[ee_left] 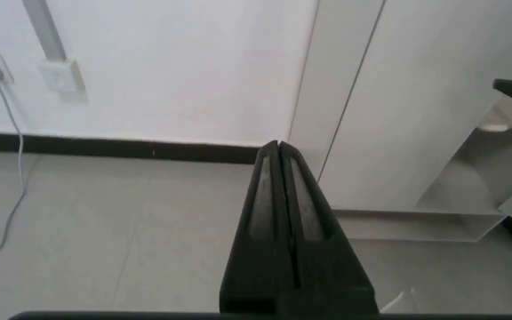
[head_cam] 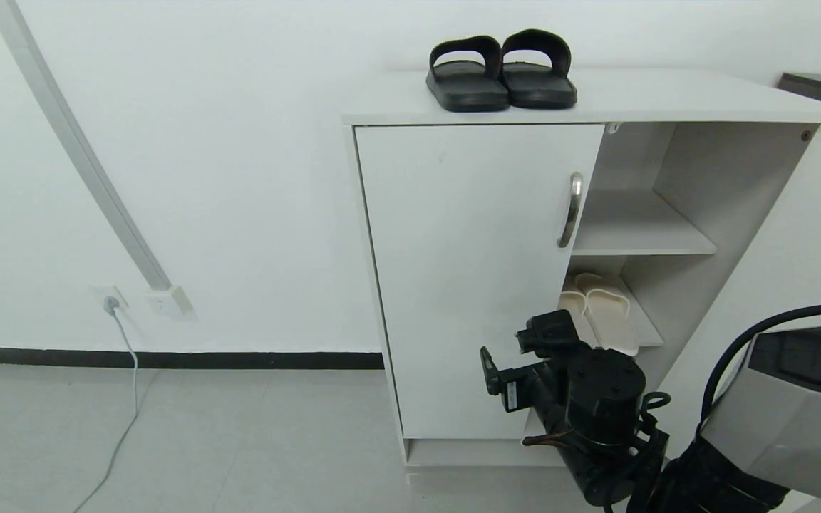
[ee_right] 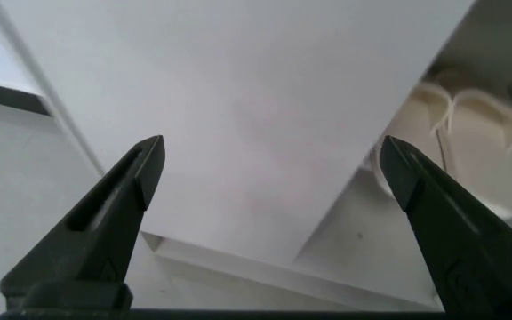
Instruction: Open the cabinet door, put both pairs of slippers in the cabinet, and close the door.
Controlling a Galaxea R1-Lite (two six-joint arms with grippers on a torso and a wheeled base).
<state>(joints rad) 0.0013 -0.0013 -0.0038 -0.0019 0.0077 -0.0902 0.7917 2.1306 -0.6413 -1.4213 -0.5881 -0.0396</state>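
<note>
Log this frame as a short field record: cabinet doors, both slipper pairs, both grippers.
cabinet: white wooden cabinet; left door shut, right door swung open
black pair: black slide slippers, side by side on the cabinet top
cream pair: cream slide slippers, on the lower shelf inside
right gripper: fingers open, low before the left door
left gripper: fingers shut, empty
remaining: black pair, door closing

bright even indoor light, soft shade inside the open cabinet (head_cam: 724, 171), small glint on the door handle (head_cam: 571, 206)
</note>
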